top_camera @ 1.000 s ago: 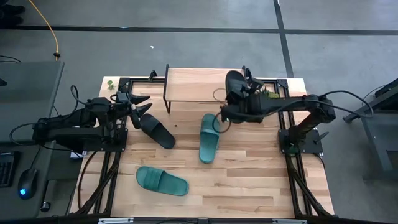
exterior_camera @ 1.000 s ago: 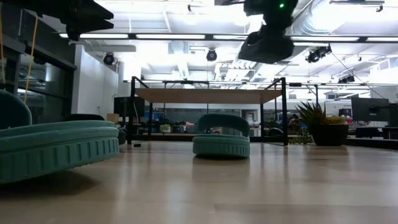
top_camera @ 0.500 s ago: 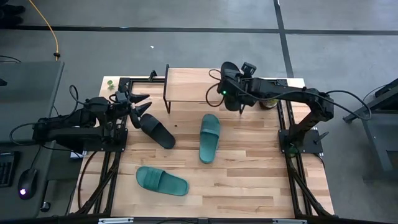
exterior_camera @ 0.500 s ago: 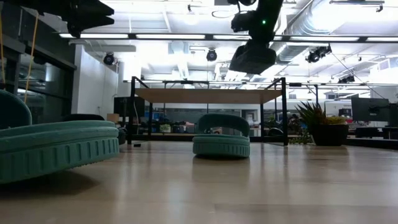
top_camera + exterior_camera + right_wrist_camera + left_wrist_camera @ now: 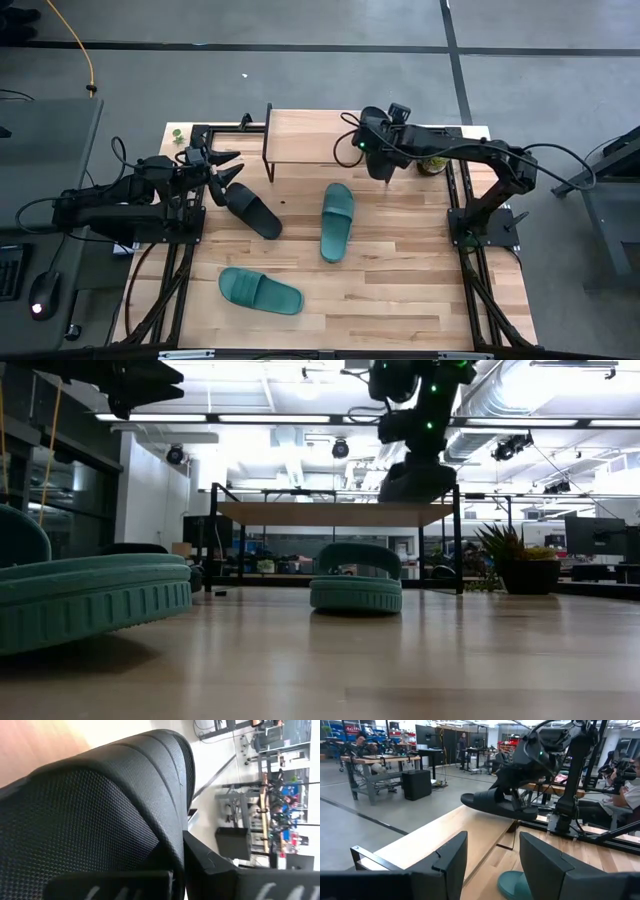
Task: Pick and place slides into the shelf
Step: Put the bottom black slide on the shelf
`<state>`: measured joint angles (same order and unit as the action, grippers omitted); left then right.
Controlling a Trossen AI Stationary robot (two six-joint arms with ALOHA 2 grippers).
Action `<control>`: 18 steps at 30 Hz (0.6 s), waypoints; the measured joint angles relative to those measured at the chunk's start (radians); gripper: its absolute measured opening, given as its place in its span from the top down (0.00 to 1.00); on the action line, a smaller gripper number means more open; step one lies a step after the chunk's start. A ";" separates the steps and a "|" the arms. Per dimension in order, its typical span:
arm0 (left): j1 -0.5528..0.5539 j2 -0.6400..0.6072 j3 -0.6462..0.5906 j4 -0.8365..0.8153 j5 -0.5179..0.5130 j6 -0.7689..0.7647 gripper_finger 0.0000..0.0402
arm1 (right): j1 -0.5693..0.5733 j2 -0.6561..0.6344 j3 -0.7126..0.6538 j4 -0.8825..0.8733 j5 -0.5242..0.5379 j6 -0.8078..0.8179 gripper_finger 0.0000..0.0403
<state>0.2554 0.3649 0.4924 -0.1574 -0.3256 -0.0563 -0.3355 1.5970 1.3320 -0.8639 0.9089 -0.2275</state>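
Over the right end of the shelf [image 5: 315, 137], my right gripper [image 5: 372, 140] is clamped tight on a black slide [image 5: 499, 805], holding it just above the plank top. From my left wrist, that slide hangs roughly level over the light wood, not touching it, with my right arm dark behind it. My right wrist sees the slide's textured black strap [image 5: 100, 805] filling about the left half of the view.

My left gripper [image 5: 222, 172] waits at the left side of the table [image 5: 400, 290], jaws apart and holding nothing, just beside the toe end of the second black slide [image 5: 252, 210], which lies flat and angled on the tabletop. I cannot tell whether my fingertips touch it.

One teal slide [image 5: 337, 220] lies near the table's middle, in front of the shelf, pointing toward it. The other teal slide [image 5: 260, 291] lies nearer the front edge, to the left, well apart from the rest.
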 joint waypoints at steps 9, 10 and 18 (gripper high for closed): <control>0.000 0.000 0.000 0.000 0.000 0.000 0.59 | -0.008 0.001 -0.008 0.048 0.006 -0.041 1.00; 0.000 0.000 0.000 0.000 0.000 0.000 0.59 | -0.013 0.001 -0.008 0.058 0.003 -0.043 1.00; 0.000 0.000 0.000 0.000 0.000 0.000 0.59 | -0.062 0.001 -0.008 0.079 -0.002 -0.045 1.00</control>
<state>0.2553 0.3649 0.4927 -0.1577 -0.3261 -0.0566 -0.3976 1.5978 1.3235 -0.7846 0.9071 -0.2723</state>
